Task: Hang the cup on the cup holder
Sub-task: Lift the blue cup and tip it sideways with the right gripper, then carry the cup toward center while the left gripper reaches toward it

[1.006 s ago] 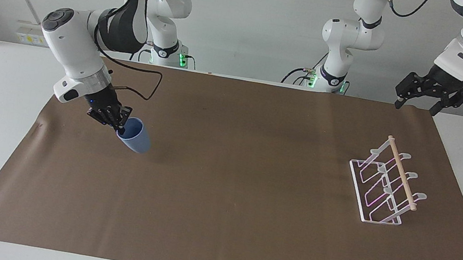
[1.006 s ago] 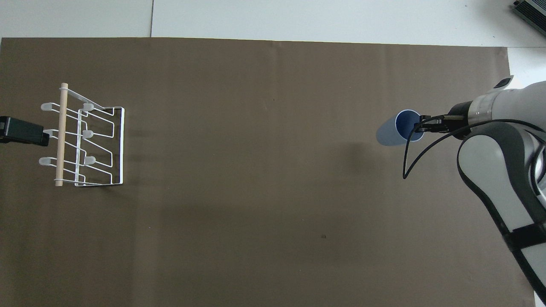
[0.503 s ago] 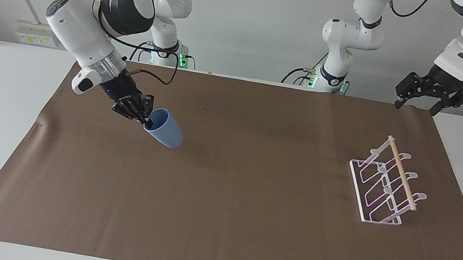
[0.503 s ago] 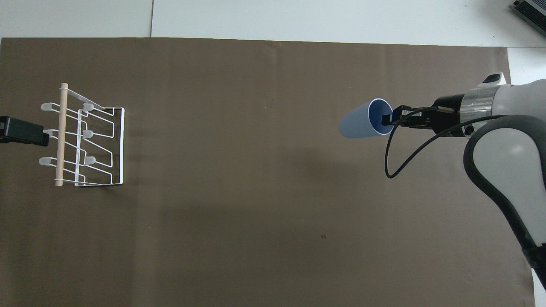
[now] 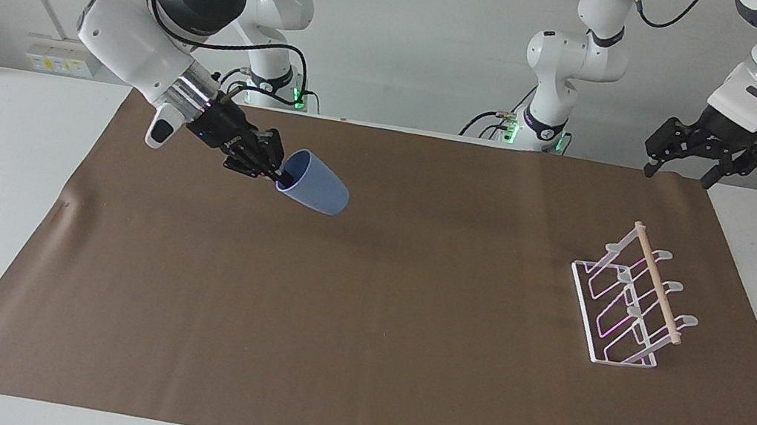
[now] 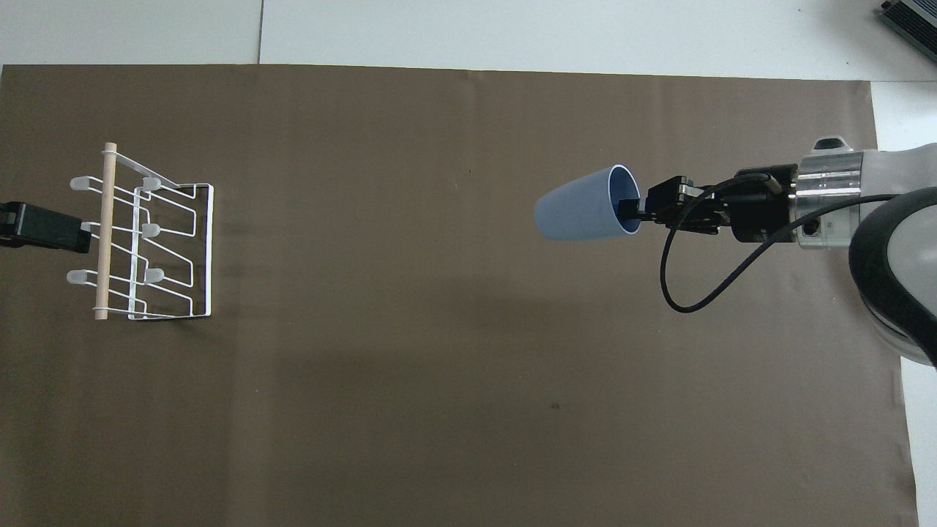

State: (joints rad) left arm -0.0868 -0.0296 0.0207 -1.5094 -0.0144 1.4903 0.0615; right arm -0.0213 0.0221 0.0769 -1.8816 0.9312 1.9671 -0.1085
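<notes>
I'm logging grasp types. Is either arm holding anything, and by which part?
The right gripper holds the cup by its rim, one jaw inside the mouth. The left gripper holds nothing.

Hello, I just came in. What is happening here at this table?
The right claw holds the blue cup by its rim, tilted on its side, in the air over the brown mat. The cup holder stands bare at the left arm's end. The left claw waits, open, above that end.

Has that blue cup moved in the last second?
Yes. The cup, held by the right gripper, has risen and travelled toward the cup holder.
</notes>
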